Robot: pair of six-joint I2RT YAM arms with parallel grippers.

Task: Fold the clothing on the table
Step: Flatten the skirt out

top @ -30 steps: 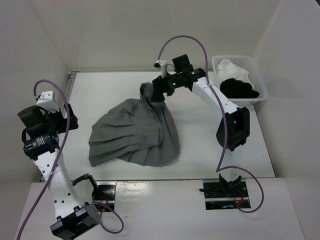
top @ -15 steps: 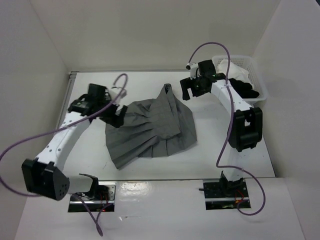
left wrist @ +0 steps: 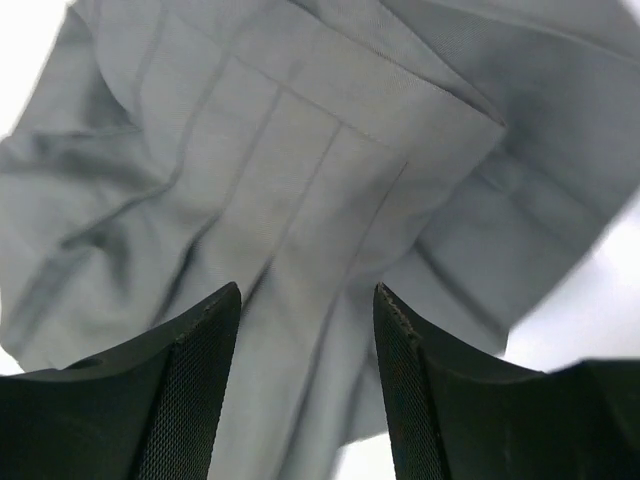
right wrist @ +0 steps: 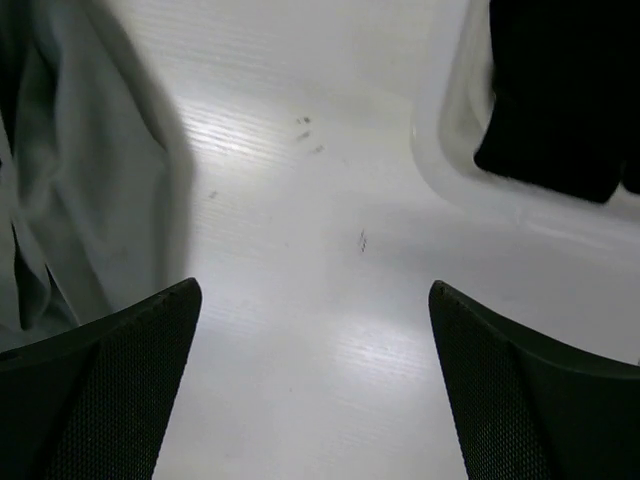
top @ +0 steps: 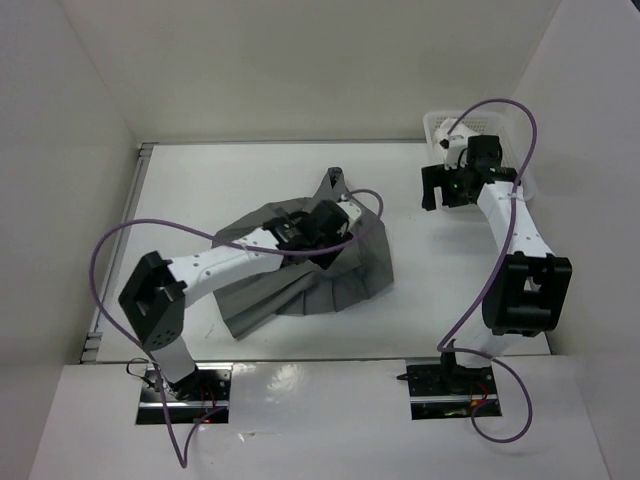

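Two fingers of the left claw (left wrist: 307, 290) stand apart well above the grey skirt (left wrist: 300, 150), which spreads crumpled beneath and beyond them. Right claw (right wrist: 315, 285) gapes wide, holding nothing, over the white desk (right wrist: 300, 200); skirt at its left, basket (right wrist: 445, 170) with black garment (right wrist: 560, 90) beyond, rightward.

The skirt (top: 345, 280) lies on the table (top: 200, 190), spread beneath and ahead of the left gripper (left wrist: 308, 300), filling the gap between its fingers (left wrist: 190, 390) and reaching past both. Between the fingers of the right gripper (right wrist: 315, 295) lies the table. The skirt's edge is ahead of the finger on that view's left, and the basket (right wrist: 445, 150), with a garment (right wrist: 560, 100) in it, is ahead of the other.
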